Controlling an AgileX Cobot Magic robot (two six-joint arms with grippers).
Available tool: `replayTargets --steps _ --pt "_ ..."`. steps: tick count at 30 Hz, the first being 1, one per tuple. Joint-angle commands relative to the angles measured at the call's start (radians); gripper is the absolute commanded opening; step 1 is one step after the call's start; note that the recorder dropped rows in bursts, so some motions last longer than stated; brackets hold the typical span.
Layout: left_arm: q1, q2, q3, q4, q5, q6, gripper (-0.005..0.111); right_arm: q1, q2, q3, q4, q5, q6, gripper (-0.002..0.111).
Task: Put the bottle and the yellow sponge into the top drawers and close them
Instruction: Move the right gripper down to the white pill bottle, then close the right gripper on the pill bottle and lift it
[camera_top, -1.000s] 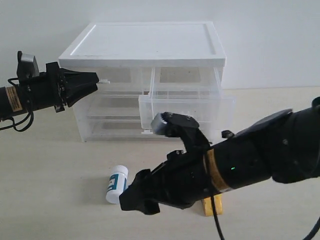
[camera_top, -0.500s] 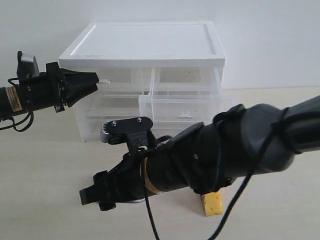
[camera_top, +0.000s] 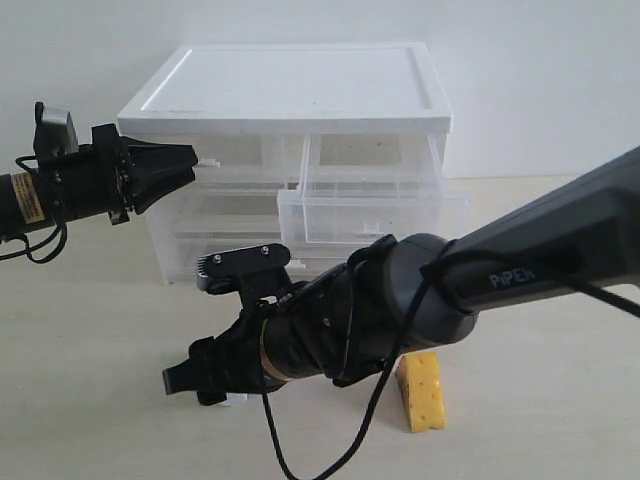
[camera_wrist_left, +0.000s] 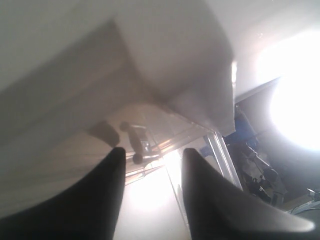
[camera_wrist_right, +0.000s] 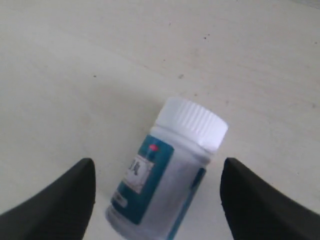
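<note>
The bottle (camera_wrist_right: 162, 172) lies on its side on the table, white cap pointing away from my right gripper (camera_wrist_right: 157, 169). That gripper is open, with one finger on each side of the bottle and a gap to both. In the exterior view the right gripper (camera_top: 190, 384) reaches across to the left and hides the bottle. The yellow sponge (camera_top: 422, 392) stands on the table beside the right arm. The right top drawer (camera_top: 372, 216) is pulled out; the left top drawer (camera_top: 250, 158) looks shut. My left gripper (camera_top: 190, 162) is open, level with that drawer's white handle (camera_wrist_left: 138, 145).
The white-topped plastic cabinet (camera_top: 290, 90) stands at the back against the wall. Its two full-width lower drawers (camera_top: 220, 240) are shut. The right arm's black body (camera_top: 400, 310) lies low across the table in front of the cabinet.
My right arm has swung left and come down over the bottle, which it now covers in the exterior view. The left arm has held still.
</note>
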Motion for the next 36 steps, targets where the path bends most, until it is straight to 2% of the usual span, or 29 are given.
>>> replayTargets --steps 1,3,5,9,15,20,25,32,36 --pt "0.001 0.001 -0.007 -0.041 0.024 -0.005 0.036 0.001 0.028 -0.004 -0.001 -0.02 -0.007 0.062" --pt "0.001 0.001 -0.007 -0.041 0.024 -0.005 0.036 0.001 0.037 -0.004 -0.003 -0.03 -0.009 0.054" --pt "0.001 0.001 -0.007 -0.041 0.024 -0.005 0.036 0.001 0.037 -0.004 -0.006 -0.057 -0.014 0.041" --pt "0.001 0.001 -0.007 -0.041 0.024 -0.005 0.036 0.001 0.011 -0.004 -0.018 -0.133 -0.08 0.0" --pt "0.001 0.001 -0.007 -0.041 0.024 -0.005 0.036 0.001 -0.065 0.014 -0.098 -0.232 -0.058 0.0" --pt "0.001 0.001 -0.007 -0.041 0.024 -0.017 0.036 0.001 -0.143 0.129 -0.212 -0.286 0.033 0.0" --pt "0.001 0.001 -0.007 -0.041 0.024 -0.017 0.036 0.007 -0.258 0.248 -0.225 -0.389 0.037 0.0" --pt "0.001 0.001 -0.007 -0.041 0.024 -0.017 0.036 0.01 -0.483 0.313 -0.225 -0.348 0.037 0.0" --pt "0.001 0.001 -0.007 -0.041 0.024 -0.017 0.036 0.01 -0.619 0.313 -0.225 -0.157 0.023 0.0"
